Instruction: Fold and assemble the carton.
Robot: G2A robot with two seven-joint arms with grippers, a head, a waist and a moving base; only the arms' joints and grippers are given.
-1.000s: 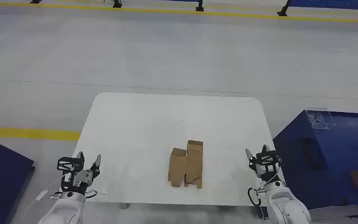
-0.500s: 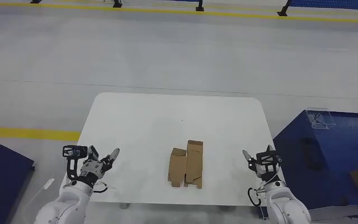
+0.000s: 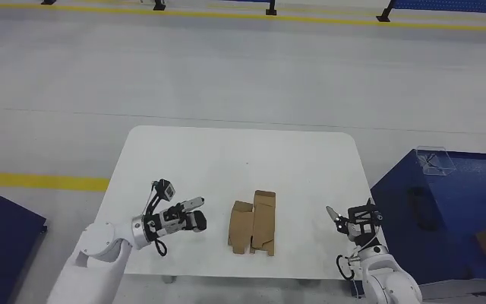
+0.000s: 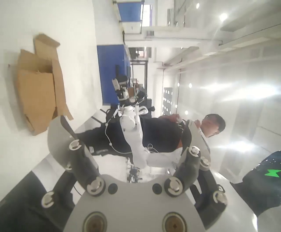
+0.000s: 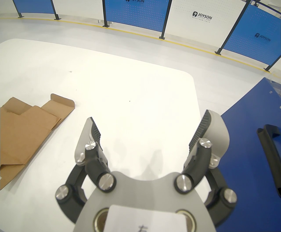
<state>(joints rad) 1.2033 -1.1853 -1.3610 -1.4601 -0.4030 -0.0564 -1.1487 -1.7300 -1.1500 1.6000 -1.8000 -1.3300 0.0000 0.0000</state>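
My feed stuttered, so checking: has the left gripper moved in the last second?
Yes. The left gripper has swung inward from the table's near left corner toward the flat carton, which lies where it was.

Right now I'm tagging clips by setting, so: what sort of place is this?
Likely an industrial hall or robot test area: yellow floor line, blue partition panels along the edge, one white table holding a flat carton.

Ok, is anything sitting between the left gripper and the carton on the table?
Nothing visible does. In the top view, bare table lies between the open left gripper and the flat carton. The gripper is beside the carton, apart from it and not touching.
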